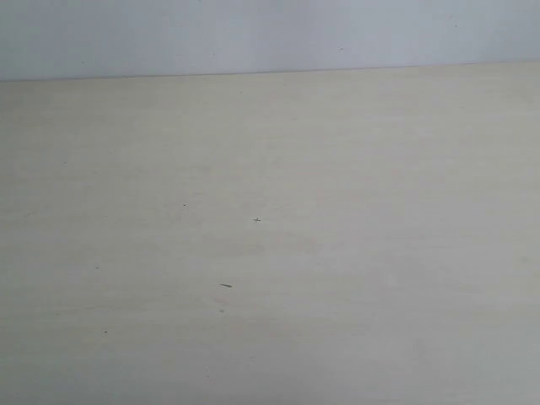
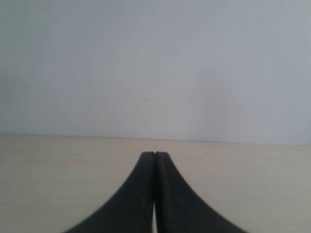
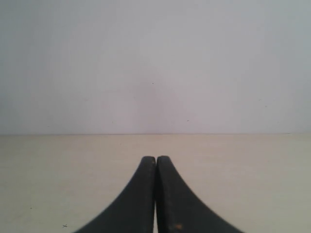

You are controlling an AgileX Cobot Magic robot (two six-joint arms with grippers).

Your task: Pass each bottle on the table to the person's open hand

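Scanning the table (image 1: 354, 253), we find no bottle or hand; left claw (image 2: 154, 155) and right claw (image 3: 156, 159) are pinched together, empty. Plastic bottles should prove light, slick, squeezable: grip mid-body.

Table (image 1: 354, 253) is pale beige with faint wood grain running across it, plus a few tiny dark specks (image 1: 225, 285) dotted on the table. Wall (image 1: 253, 34) behind the table is a flat, plain pale bluish grey. Left gripper (image 2: 154, 154) and right gripper (image 3: 156, 158) are both plain matte black, and the right one has a tiny brownish fleck on it.
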